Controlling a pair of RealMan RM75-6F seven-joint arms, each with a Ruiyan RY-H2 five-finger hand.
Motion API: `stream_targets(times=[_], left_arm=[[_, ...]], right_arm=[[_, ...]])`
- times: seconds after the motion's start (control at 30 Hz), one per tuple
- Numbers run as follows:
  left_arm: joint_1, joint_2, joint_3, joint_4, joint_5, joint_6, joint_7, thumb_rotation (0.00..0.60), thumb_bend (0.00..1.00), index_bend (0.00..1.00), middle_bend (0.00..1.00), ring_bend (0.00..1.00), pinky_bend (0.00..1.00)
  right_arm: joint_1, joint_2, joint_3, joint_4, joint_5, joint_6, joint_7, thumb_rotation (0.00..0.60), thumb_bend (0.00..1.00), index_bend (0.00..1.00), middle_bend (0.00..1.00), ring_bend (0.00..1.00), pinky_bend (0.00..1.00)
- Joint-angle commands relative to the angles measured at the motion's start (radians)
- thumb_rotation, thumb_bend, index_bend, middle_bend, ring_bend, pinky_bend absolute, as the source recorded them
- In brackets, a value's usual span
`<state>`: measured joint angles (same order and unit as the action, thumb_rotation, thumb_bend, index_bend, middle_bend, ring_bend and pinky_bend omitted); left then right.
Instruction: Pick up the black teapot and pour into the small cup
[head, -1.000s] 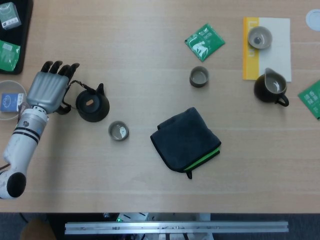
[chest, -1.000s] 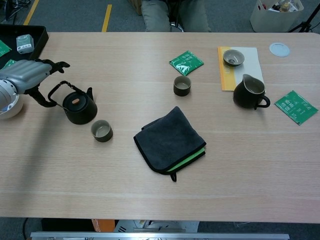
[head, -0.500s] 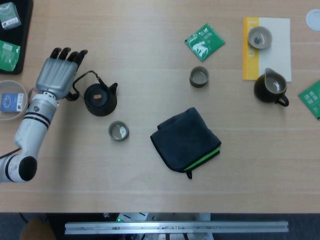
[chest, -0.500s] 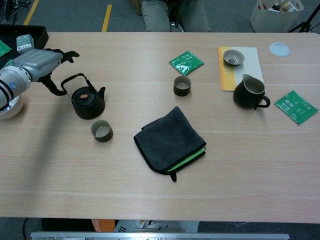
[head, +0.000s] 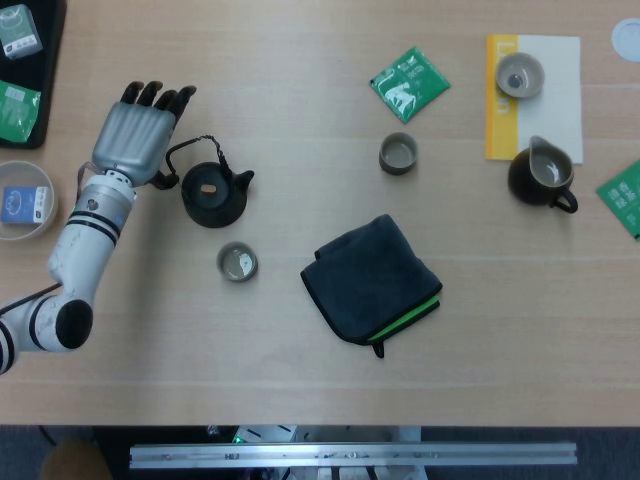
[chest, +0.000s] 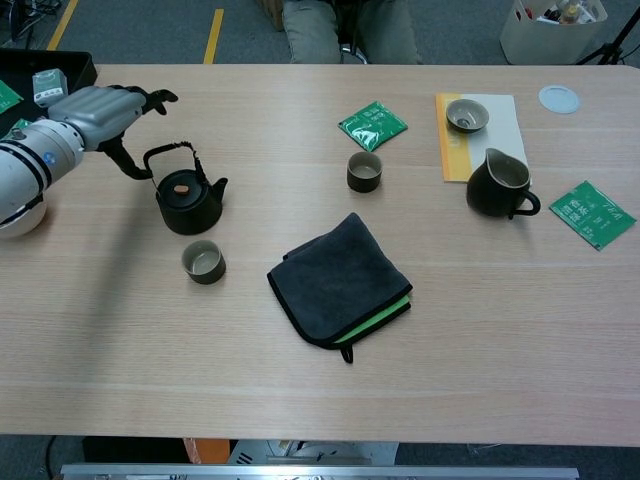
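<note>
1. Black teapot (head: 213, 195) has its wire bail handle (chest: 168, 152) pushed by the left robot hand's thumb. Whether its base touches the desk cannot be told. Its spout points right, toward the desk centre. It sits just above and slightly left of the small cup (head: 238, 262) in the head view.
2. Left robot hand state: the thumb hooks under the handle from the left while the other fingers lie stretched out flat above it, so the teapot is touched but not yet held. Right robot hand is not visible in either view.
3. Step in hand (judgement): get the open left hand round the teapot's handle to grasp it. To do it well, get the handle seated deep in the hand so the pot does not swing; only after that bring the spout over the cup's mouth, then tip slowly about the handle.
4. Risk (judgement): the bail is thin, so the pot may rotate or slip during the tilt.
5. Change over the last second: teapot and left robot hand have moved right and away from the robot, closing on the small cup. Cup itself unmoved.
6. Surroundings: folded dark cloth (head: 372, 281) lies right of the cup; a second cup (head: 398, 153) and a dark pitcher (head: 540, 175) stand well apart.
</note>
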<state>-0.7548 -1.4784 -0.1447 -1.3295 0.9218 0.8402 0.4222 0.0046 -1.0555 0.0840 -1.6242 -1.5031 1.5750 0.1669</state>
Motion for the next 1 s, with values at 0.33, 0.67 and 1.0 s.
stream_targets(times=[0.33,0.67,1.0], left_arm=[[0.049,0.087,0.032,-0.233,0.047,0.077,-0.019,0.6,0.17,0.0,0.17,0.06,0.08],[0.048,0.041,0.049,-0.288,0.048,0.114,0.017,0.6,0.17,0.0,0.13,0.06,0.08],[0.036,0.041,0.082,-0.313,0.065,0.11,0.065,0.6,0.17,0.05,0.12,0.03,0.08]], right_arm=[[0.007,-0.009,0.0,0.019,-0.005,-0.012,0.02,0.6,0.19,0.46,0.42,0.28,0.32],[0.006,-0.009,0.001,0.027,-0.004,-0.012,0.03,0.6,0.19,0.46,0.42,0.28,0.32],[0.003,-0.011,0.001,0.032,-0.001,-0.01,0.035,0.6,0.19,0.46,0.42,0.28,0.32]])
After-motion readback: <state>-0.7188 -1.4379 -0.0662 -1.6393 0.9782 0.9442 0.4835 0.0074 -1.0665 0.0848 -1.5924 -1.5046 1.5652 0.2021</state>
